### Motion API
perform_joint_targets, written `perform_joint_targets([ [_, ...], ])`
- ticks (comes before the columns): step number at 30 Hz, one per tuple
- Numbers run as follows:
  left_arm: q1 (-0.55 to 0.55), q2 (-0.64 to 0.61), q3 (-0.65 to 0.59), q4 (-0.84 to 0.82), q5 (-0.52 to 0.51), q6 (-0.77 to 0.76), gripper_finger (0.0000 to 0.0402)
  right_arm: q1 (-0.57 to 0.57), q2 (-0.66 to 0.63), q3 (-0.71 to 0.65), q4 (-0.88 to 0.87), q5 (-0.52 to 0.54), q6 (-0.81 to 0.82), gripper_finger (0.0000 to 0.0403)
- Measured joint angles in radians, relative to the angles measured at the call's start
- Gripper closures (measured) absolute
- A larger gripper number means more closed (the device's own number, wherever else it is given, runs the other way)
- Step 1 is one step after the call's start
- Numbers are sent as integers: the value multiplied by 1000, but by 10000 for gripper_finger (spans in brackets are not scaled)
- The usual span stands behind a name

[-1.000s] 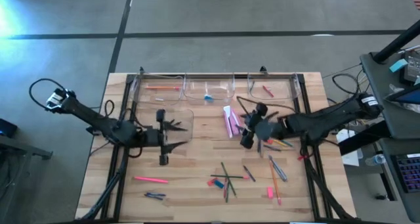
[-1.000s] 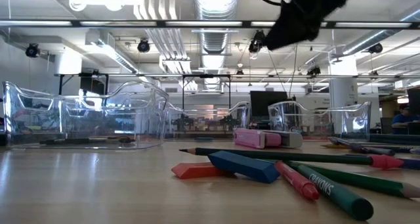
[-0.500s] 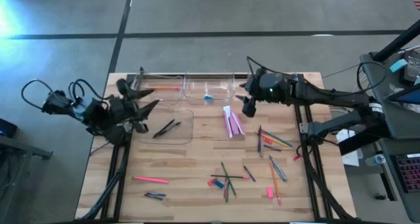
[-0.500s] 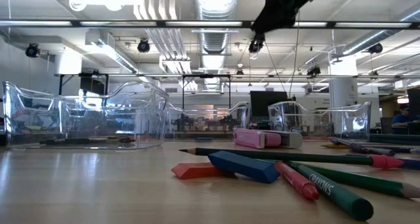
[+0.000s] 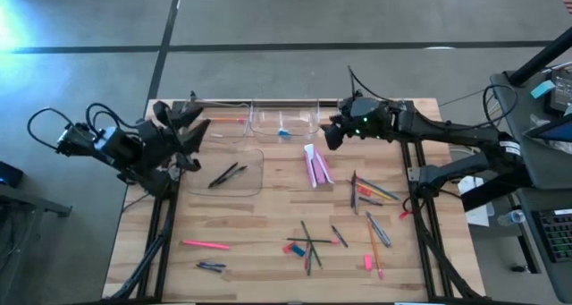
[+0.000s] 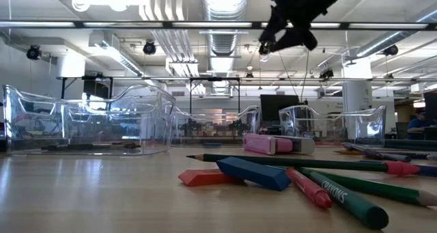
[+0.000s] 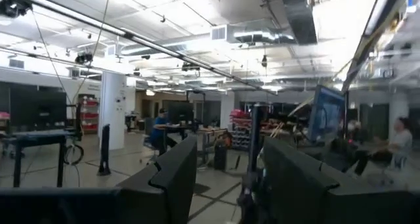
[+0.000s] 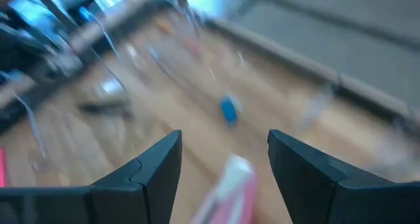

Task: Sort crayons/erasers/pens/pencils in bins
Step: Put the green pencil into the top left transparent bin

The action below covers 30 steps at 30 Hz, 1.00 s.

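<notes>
The right gripper [image 5: 329,135] hovered with fingers apart and empty, just beside the clear plastic bins [image 5: 284,122] at the far edge of the wooden table [image 5: 268,216]. The left gripper [image 5: 183,122], fingers also apart, waited at the left end of those bins. A small blue eraser [image 5: 283,133] lay inside the middle bin; a pink object lay near it.

A green crayon [image 6: 313,187] reads, as far as can be made out, "CRAYONS".
</notes>
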Motion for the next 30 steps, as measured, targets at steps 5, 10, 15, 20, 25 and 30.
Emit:
perform_joint_targets([
  [5,0,-24,-17,-129,-1,62,240,0,5,48,141,-133,-107,188],
  [10,0,-25,-18,-93,-176,33,240,0,4,160,56,-262,-124,188],
  [15,1,-23,-18,-22,-305,-55,240,0,4,243,-75,-288,-93,188],
  [20,33,16,-25,-23,-311,-49,240,0,10,237,-92,-287,-199,188],
  [25,51,64,22,-10,-163,-3,240,0,50,235,-100,-275,-310,188],
  [30,50,97,158,69,31,43,240,0,130,235,-35,-113,-293,188],
])
